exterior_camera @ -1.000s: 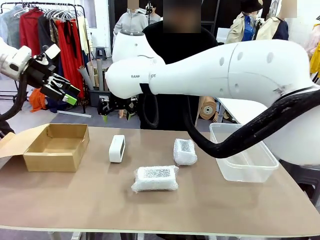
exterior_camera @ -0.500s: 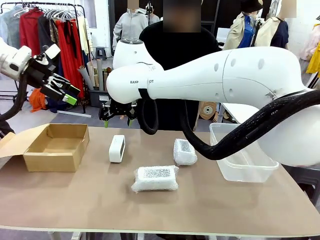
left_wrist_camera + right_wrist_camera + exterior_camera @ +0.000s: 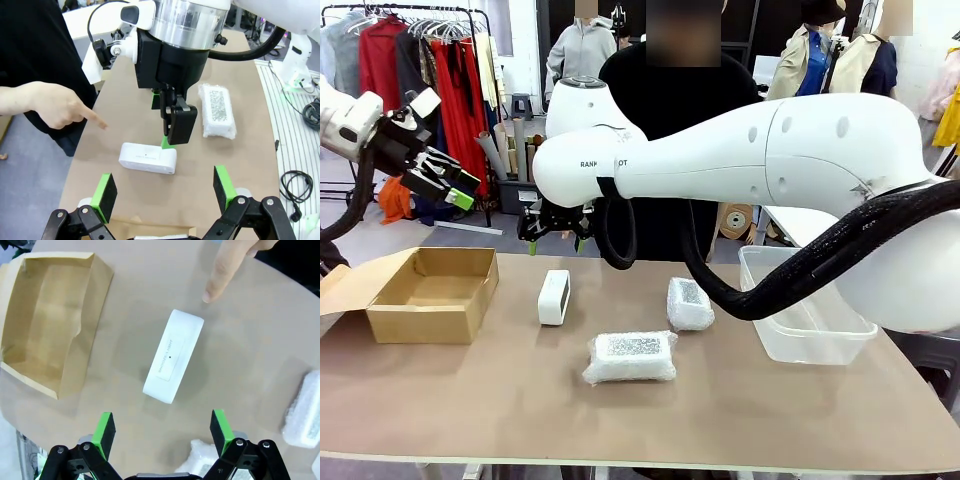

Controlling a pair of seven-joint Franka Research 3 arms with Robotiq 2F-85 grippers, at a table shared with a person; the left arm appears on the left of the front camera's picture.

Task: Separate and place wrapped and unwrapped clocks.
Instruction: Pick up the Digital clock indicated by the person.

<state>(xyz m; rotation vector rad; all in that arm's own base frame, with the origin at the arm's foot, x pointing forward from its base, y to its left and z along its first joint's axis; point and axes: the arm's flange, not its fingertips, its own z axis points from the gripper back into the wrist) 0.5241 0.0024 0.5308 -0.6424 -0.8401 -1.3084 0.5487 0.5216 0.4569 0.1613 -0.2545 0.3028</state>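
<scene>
The bare white clock [image 3: 555,297] stands on edge on the brown table [image 3: 520,400], left of centre. My right gripper [image 3: 555,241] hangs open right above it; in the right wrist view the clock [image 3: 173,356] lies ahead of the open gripper [image 3: 162,426]. A small wrapped clock [image 3: 690,303] sits at the centre, and a long wrapped one [image 3: 631,357] lies nearer me. My left gripper [image 3: 460,188] is raised open above the box at far left, holding nothing. From the left wrist view its gripper [image 3: 165,187] looks toward the clock [image 3: 148,158].
An open cardboard box [image 3: 430,293] stands at the table's left and a clear plastic bin [image 3: 805,320] at the right. A person at the far side points a finger [image 3: 225,270] at the table beside the bare clock; the hand [image 3: 60,105] is close to my right gripper.
My right arm shifted slightly a second ago, its gripper staying over the bare clock. It is still lowering slightly; nothing else has moved in the last half second.
</scene>
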